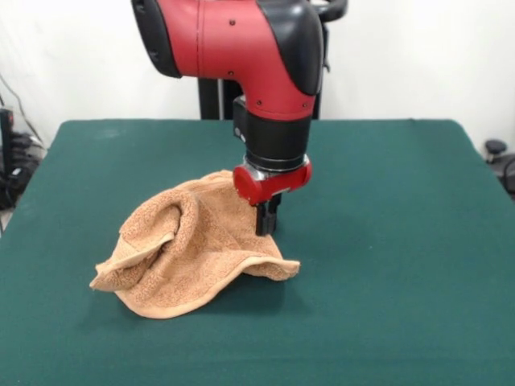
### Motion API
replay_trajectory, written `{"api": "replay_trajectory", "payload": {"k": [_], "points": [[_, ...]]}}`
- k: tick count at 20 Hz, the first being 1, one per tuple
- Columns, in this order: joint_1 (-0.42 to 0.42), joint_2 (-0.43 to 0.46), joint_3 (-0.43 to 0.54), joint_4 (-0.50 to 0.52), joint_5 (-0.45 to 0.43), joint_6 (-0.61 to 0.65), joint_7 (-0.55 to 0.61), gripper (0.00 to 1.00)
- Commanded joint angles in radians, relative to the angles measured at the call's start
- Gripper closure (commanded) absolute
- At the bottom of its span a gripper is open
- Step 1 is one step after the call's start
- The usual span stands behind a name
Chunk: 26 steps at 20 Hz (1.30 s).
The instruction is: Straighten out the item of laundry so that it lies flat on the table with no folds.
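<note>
So the table (386,241) is mostly bare, with the towel (189,249) bunched up around 8 o'clock of centre, one part lifted. The claw (266,223) looks clenched at the towel's right edge. If it's pulled too quick, the fold could just get dragged along, not flattened.

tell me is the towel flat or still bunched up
Bunched up: the towel is crumpled, with a raised fold at its middle, and the gripper is at its right edge.
</note>
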Motion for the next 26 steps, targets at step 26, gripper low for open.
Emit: {"api": "replay_trajectory", "payload": {"k": [26], "points": [[0.228, 0.22, -0.02, 0.119, 0.338, -0.36, 0.548, 1.0]]}}
